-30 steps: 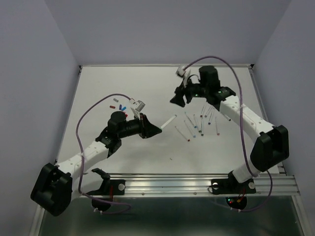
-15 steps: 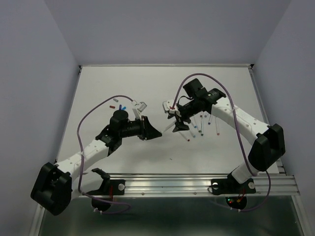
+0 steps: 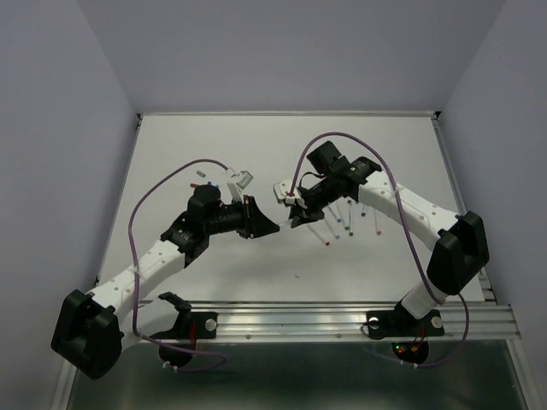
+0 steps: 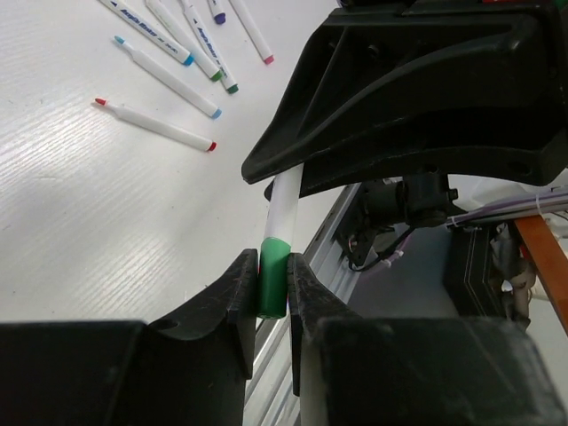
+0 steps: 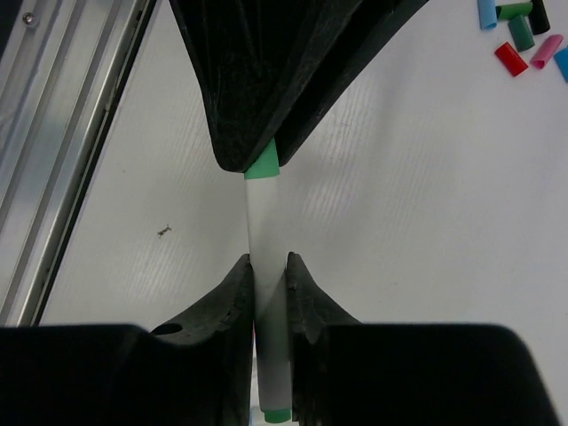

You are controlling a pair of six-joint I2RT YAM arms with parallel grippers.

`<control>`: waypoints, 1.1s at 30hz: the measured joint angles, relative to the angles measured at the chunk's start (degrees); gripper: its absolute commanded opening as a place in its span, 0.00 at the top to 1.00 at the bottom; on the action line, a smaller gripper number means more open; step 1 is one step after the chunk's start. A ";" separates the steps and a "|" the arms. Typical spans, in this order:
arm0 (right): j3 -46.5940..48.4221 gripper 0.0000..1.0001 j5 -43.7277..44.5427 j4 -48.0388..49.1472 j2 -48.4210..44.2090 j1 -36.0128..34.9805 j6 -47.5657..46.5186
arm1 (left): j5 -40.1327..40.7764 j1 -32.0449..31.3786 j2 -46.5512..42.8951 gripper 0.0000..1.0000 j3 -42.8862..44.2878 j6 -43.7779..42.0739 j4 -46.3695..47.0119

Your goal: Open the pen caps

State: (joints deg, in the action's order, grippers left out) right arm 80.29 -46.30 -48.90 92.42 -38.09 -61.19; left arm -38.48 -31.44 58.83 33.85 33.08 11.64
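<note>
A white pen [image 4: 285, 209] with a green cap [image 4: 272, 277] is held in the air between both grippers. My left gripper [image 4: 272, 266] is shut on the green cap. My right gripper [image 5: 269, 266] is shut on the white barrel [image 5: 264, 240], and the green cap [image 5: 263, 166] shows just beyond it, in the left jaws. In the top view the two grippers meet tip to tip above the table's middle, left [image 3: 263, 224] and right [image 3: 295, 218]. Several loose pen caps [image 5: 519, 35] in red, green, blue and pink lie on the table.
Several uncapped white pens [image 3: 342, 222] lie in a row right of the grippers, and also show in the left wrist view [image 4: 169, 75]. The metal rail [image 3: 342, 318] runs along the table's near edge. A small dark speck [image 5: 164, 232] lies on the table.
My right arm has swung from the back of the table down and left to the left gripper and has shut on the pen's barrel. The left gripper has kept hold of the pen.
</note>
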 measured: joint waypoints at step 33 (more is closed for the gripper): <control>6.75 0.99 20.98 9.60 5.20 16.83 5.27 | 4.37 -1.14 -13.53 1.00 -1.60 -1.73 -31.76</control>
State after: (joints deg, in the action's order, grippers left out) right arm 87.05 -25.32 -39.31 97.62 -21.26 -55.92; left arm -34.11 -32.58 45.30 32.25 31.35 -20.12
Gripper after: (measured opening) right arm 0.221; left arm 0.255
